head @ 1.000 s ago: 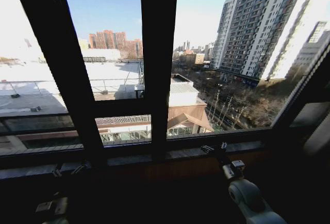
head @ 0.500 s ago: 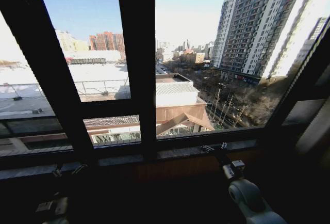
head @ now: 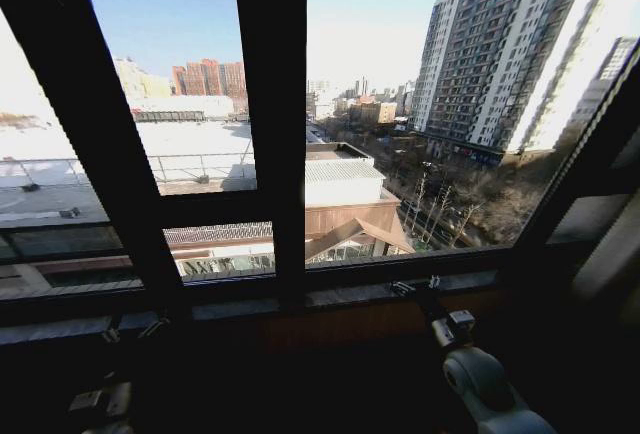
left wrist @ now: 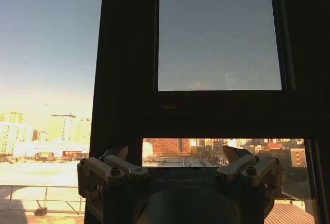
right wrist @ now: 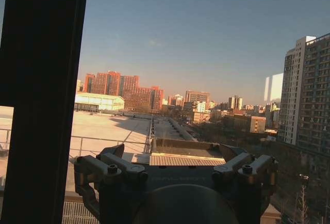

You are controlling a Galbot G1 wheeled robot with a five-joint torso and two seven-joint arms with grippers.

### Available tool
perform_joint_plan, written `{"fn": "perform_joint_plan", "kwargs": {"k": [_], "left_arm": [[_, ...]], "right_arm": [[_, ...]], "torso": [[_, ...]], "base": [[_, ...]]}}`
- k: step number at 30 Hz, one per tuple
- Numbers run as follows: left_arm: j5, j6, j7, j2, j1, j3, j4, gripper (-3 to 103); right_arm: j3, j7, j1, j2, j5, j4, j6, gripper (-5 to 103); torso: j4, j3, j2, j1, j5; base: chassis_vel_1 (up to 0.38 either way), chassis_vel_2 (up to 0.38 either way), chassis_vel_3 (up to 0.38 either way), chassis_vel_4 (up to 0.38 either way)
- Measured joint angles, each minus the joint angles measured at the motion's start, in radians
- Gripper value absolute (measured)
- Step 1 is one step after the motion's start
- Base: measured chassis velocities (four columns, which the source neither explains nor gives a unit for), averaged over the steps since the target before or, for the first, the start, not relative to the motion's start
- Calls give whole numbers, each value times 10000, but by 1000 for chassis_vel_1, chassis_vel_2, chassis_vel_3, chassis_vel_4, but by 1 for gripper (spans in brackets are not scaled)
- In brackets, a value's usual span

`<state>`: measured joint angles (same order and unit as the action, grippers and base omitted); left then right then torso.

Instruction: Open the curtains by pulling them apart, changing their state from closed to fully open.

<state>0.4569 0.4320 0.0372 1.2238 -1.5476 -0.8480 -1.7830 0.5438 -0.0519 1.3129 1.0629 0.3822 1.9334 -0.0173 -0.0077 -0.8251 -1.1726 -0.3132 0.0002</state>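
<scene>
The window (head: pixel 400 134) is seen bare across the head view, with sheer fabric of the curtains (head: pixel 610 244) bunched at the right edge, so the task is judged largely done. The right claw (head: pixel 415 287) is held low at lower centre-right, the left claw (head: pixel 130 332) at lower left; both are spread open and empty, presumably released from the fabric.
</scene>
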Motion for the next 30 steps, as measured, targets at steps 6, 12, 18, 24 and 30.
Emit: {"fn": "perform_joint_plan", "kwargs": {"k": [6,12,18,24,30], "left_arm": [[0,0,0,-1,1,0,0,100],[0,0,0,0,0,0,0,100],[0,0,0,0,0,0,0,100],[0,0,0,0,-3,0,0,100],[0,0,0,0,-1,1,0,100]], "right_arm": [[0,0,0,0,0,0,0,100],[0,0,0,0,0,0,0,100],[0,0,0,0,0,0,0,100],[0,0,0,0,0,0,0,100],[0,0,1,0,0,0,0,100]], "torso": [[0,0,0,-1,-4],[0,0,-1,0,-2],[1,1,0,2,-2],[0,6,-6,11,-8],[-3,3,-5,9,-7]], "base": [[130,-130,-146,133],[231,-227,-245,244],[294,-296,-297,298],[249,-261,-275,274],[39,-43,-79,77]]}}
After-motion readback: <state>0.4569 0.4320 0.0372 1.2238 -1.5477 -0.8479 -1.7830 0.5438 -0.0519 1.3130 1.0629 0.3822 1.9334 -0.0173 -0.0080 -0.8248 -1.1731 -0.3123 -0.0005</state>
